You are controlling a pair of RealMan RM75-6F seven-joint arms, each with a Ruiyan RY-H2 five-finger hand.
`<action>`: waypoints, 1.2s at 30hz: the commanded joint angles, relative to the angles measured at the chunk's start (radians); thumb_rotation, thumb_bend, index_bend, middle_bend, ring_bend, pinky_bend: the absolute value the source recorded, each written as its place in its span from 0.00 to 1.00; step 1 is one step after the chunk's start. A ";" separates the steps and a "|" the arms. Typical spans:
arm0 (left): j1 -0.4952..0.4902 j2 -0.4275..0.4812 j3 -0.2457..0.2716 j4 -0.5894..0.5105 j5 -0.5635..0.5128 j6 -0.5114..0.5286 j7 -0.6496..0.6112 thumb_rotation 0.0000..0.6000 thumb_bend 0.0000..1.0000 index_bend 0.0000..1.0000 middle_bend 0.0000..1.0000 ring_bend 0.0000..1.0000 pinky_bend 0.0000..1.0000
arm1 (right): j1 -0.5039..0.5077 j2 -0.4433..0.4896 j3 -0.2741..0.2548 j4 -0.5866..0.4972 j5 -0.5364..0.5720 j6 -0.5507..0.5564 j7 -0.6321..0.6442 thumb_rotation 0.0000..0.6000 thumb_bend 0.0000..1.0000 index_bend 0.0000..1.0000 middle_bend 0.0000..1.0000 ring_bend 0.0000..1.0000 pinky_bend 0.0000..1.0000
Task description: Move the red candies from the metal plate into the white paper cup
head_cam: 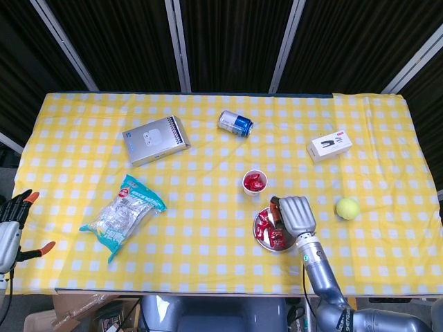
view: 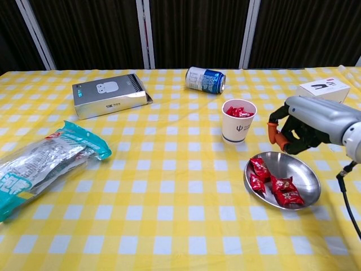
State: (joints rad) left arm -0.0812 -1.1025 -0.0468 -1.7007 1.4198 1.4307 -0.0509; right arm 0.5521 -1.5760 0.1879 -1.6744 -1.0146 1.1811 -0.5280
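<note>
Nearby, a tennis ball (head_cam: 347, 208) and soda can (view: 205, 79) — right hand (view: 299, 130) curled, contents unclear.

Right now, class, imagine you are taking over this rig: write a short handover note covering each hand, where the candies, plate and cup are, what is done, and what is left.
Left hand: open, idle off the table's left edge.
Right hand: hovers over the far rim of the plate, near the cup, fingers curled; whether they hold a candy cannot be seen.
Done: some red candies are already in the cup.
Left: several candies lie on the plate's left side and need moving into the cup.
</note>
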 commanded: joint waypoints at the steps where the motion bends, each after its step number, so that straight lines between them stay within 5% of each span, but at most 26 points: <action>1: -0.001 0.000 0.000 0.000 -0.002 -0.003 -0.002 1.00 0.04 0.00 0.00 0.00 0.00 | 0.025 0.020 0.032 -0.035 0.005 0.003 -0.030 1.00 0.39 0.58 0.83 0.84 0.95; 10: -0.007 0.003 -0.004 -0.011 -0.016 -0.019 -0.002 1.00 0.04 0.00 0.00 0.00 0.00 | 0.116 0.015 0.116 -0.066 0.065 -0.027 -0.113 1.00 0.39 0.58 0.83 0.84 0.95; 19: -0.013 0.013 -0.006 -0.022 -0.035 -0.040 -0.007 1.00 0.04 0.00 0.00 0.00 0.00 | 0.224 -0.059 0.168 0.058 0.181 -0.096 -0.147 1.00 0.39 0.58 0.83 0.84 0.95; 28: -0.013 0.023 -0.005 -0.028 -0.041 -0.048 -0.018 1.00 0.04 0.00 0.00 0.00 0.00 | 0.265 -0.105 0.163 0.189 0.221 -0.135 -0.115 1.00 0.39 0.58 0.83 0.84 0.95; 36: -0.013 0.025 -0.004 -0.036 -0.042 -0.047 -0.012 1.00 0.04 0.00 0.00 0.00 0.00 | 0.267 -0.110 0.148 0.205 0.223 -0.129 -0.089 1.00 0.39 0.42 0.83 0.84 0.95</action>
State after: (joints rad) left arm -0.0939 -1.0779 -0.0507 -1.7358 1.3776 1.3834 -0.0637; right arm 0.8199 -1.6866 0.3374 -1.4660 -0.7898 1.0493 -0.6192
